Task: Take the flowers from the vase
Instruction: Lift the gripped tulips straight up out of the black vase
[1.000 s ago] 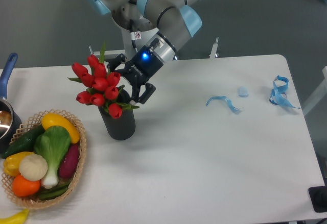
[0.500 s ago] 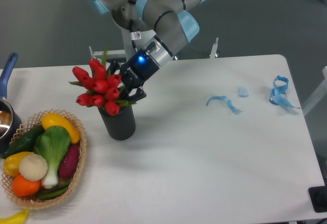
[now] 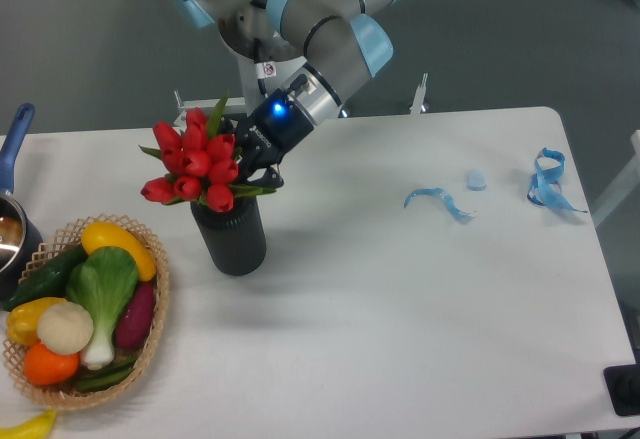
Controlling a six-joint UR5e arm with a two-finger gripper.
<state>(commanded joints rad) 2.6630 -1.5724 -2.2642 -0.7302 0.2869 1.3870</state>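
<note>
The gripper (image 3: 252,167) looks clamped on the flowers (image 3: 196,165), which sit right above the vase (image 3: 230,236); stems catching the rim could tip it on the lift.

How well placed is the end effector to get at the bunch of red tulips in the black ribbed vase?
Probably well placed, yes: the end effector is already against the right side of the bunch of red tulips, just above the mouth of the black ribbed vase. Nothing stands between them. It is shut on them.
</note>
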